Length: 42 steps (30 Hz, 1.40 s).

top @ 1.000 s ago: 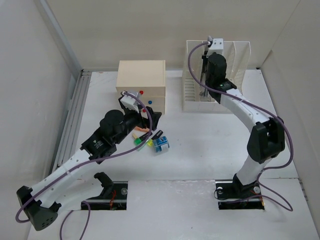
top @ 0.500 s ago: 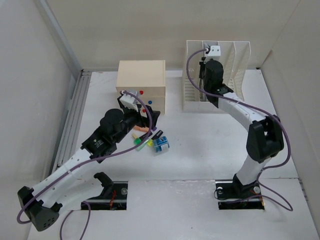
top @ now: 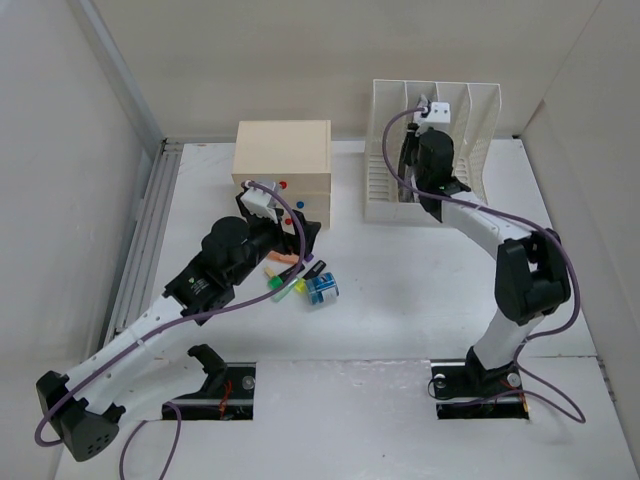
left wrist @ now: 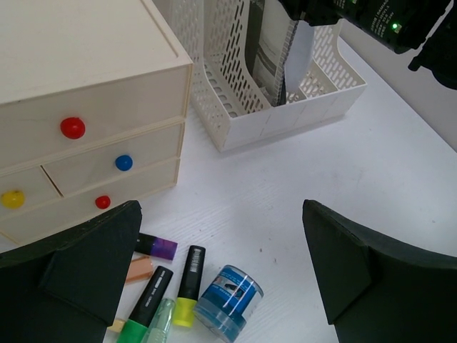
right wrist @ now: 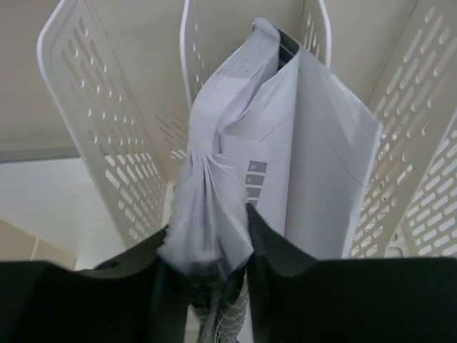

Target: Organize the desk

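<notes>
Between white walls (top: 60, 150), smooth white desk (top: 420, 290)

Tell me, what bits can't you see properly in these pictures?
- Papers, right wrist view: the printing is too small to read.
- Purple marker, left wrist view: one end is hidden behind the left gripper.
- Green marker, left wrist view: cut off by the bottom edge.

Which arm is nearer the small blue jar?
Left. Its open fingers hover over the blue jar; the right fingers are far off, pinching white papers in the white slotted rack.
</notes>
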{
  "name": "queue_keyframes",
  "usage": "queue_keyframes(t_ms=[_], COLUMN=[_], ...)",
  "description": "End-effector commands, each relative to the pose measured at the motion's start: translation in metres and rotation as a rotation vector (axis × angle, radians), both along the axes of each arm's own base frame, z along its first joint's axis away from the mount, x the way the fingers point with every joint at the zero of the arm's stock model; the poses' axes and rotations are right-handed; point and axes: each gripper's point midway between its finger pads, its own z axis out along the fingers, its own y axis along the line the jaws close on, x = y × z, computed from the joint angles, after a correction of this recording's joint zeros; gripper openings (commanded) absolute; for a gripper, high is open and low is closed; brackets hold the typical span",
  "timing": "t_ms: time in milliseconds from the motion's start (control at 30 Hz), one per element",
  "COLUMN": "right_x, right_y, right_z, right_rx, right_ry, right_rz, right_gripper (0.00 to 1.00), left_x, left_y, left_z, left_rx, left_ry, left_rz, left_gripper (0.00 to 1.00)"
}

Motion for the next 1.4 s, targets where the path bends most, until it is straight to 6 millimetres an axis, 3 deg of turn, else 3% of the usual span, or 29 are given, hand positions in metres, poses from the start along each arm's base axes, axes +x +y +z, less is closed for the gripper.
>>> queue_keyframes(t_ms=[0,167,200,300,367,400,433,500,533,667,733,833,867,900,933,967,1000,1067,1100,1133,1200,1233,1333,1367], right_x=[-0.009,-0.029,-0.033,-0.046,-0.06,-0.066,-0.077,-0.09,-0.103,-0.134,-0.155,-0.182,-0.19,-0.193,-0.199,-0.201,-0.206,-0.219,-0.232,-0.235,-0.243,-0.245,-0.235,-0.234], right_y=[0.013,0.016,0.014,0.012,0.008,0.007,0.002,-0.003,-0.01,-0.016,0.011,0.042,0.05,0.053,0.054,0.051,0.049,0.053,0.059,0.058,0.055,0.05,0.032,0.031], right_z=[0.025,0.021,0.035,0.04,0.066,0.067,0.088,0.102,0.122,0.148,0.127,0.103,0.084,0.077,0.076,0.073,0.072,0.065,0.055,0.047,0.04,0.045,0.045,0.042], right_rx=[0.056,0.024,0.02,-0.034,-0.046,-0.062,-0.077,-0.105,-0.146,-0.158,-0.182,-0.148,-0.126,-0.12,-0.119,-0.12,-0.131,-0.138,-0.126,-0.123,-0.111,-0.102,-0.076,-0.062], right_ry=[-0.074,-0.054,-0.082,-0.085,-0.138,-0.132,-0.175,-0.196,-0.24,-0.254,-0.185,-0.11,-0.049,-0.035,-0.039,-0.035,-0.043,-0.036,-0.025,-0.011,-0.02,-0.037,-0.022,-0.01], right_rz=[0.096,0.159,0.16,0.19,0.199,0.21,0.208,0.207,0.202,0.261,0.548,0.775,0.822,0.844,0.858,0.844,0.845,0.896,0.953,0.954,0.994,0.975,0.909,0.912], right_gripper=[0.41,0.73,0.77,0.89,0.95,0.99,0.99,1.0,1.0,1.0,0.97,0.75,0.49,0.28,0.15,0.15,0.29,0.65,0.7,0.73,0.8,0.8,0.8,0.8], left_x=[0.002,0.001,0.001,-0.001,-0.002,-0.002,-0.002,-0.004,-0.004,0.001,0.014,0.024,0.028,0.03,0.035,0.04,0.042,0.047,0.052,0.052,0.06,0.06,0.062,0.064], left_y=[0.003,0.004,0.004,0.005,0.006,0.006,0.006,0.007,0.007,0.028,0.054,0.073,0.077,0.074,0.074,0.078,0.078,0.078,0.074,0.074,0.075,0.075,0.074,0.073], left_z=[0.016,0.019,0.019,0.022,0.027,0.027,0.027,0.031,0.031,0.041,0.052,0.054,0.053,0.047,0.042,0.043,0.037,0.038,0.033,0.033,0.027,0.027,0.012,0.011], left_rx=[-0.042,-0.048,-0.048,-0.055,-0.075,-0.075,-0.075,-0.083,-0.083,-0.141,-0.173,-0.182,-0.172,-0.168,-0.147,-0.146,-0.132,-0.14,-0.129,-0.129,-0.121,-0.131,-0.126,-0.138], left_ry=[-0.052,-0.058,-0.058,-0.065,-0.074,-0.074,-0.074,-0.083,-0.083,-0.089,-0.094,-0.069,-0.061,-0.038,-0.016,-0.015,0.001,-0.001,-0.002,-0.002,0.025,0.029,0.045,0.034], left_rz=[0.014,0.014,0.014,0.014,0.014,0.014,0.014,0.014,0.014,0.124,0.279,0.364,0.381,0.365,0.368,0.382,0.382,0.373,0.352,0.352,0.359,0.36,0.339,0.326], left_gripper=[0.94,0.96,0.96,0.96,0.96,0.96,0.96,0.96,0.96,1.0,1.0,1.0,1.0,1.0,1.0,1.0,1.0,0.88,0.77,0.77,0.58,0.53,0.5,0.54])
